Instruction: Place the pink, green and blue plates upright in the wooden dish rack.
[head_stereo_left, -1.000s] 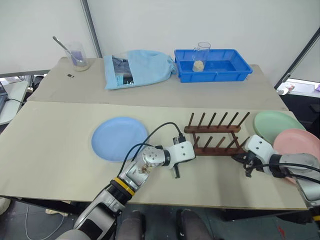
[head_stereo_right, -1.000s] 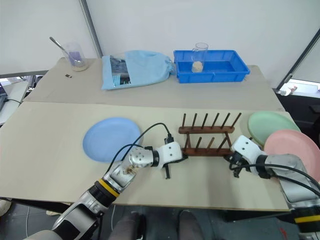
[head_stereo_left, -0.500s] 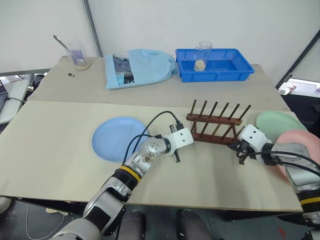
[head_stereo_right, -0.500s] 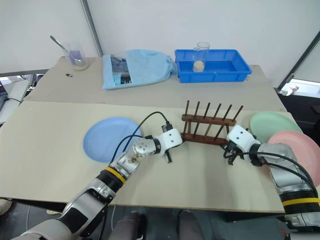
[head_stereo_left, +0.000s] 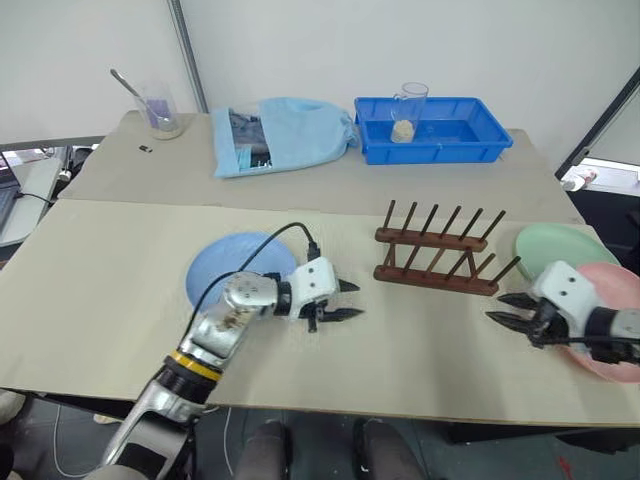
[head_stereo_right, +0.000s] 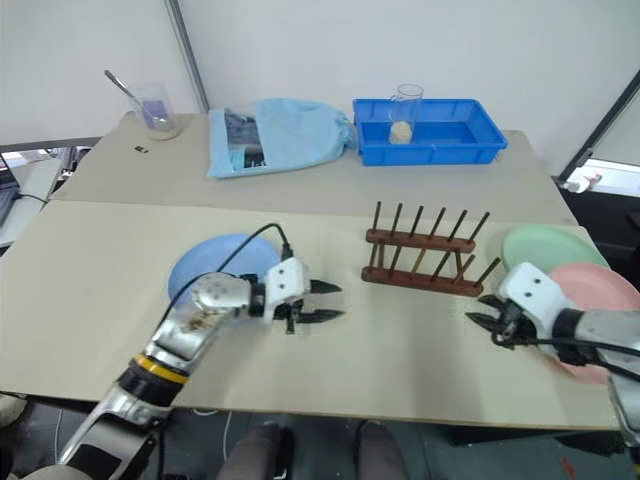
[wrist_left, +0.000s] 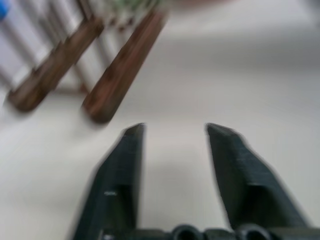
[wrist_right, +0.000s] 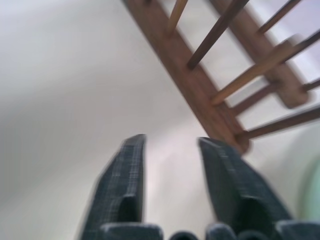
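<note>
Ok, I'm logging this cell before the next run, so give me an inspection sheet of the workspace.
Surface: beige table, flat and dry.
Job's things: wooden dish rack holds no plates; blue plate flat, left of it; green plate flat and pink plate tilted at the right.
Clutter: blue tray with a clear cup, cloth bag, beaker with spoon at the back.
Grippers: left gripper and right gripper open, holding nothing.
Cables: black cable looping over the left arm.
Surroundings: white wall.

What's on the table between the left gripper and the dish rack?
Nothing: bare table lies between the left gripper and the dish rack, seen in the left eye view.
</note>
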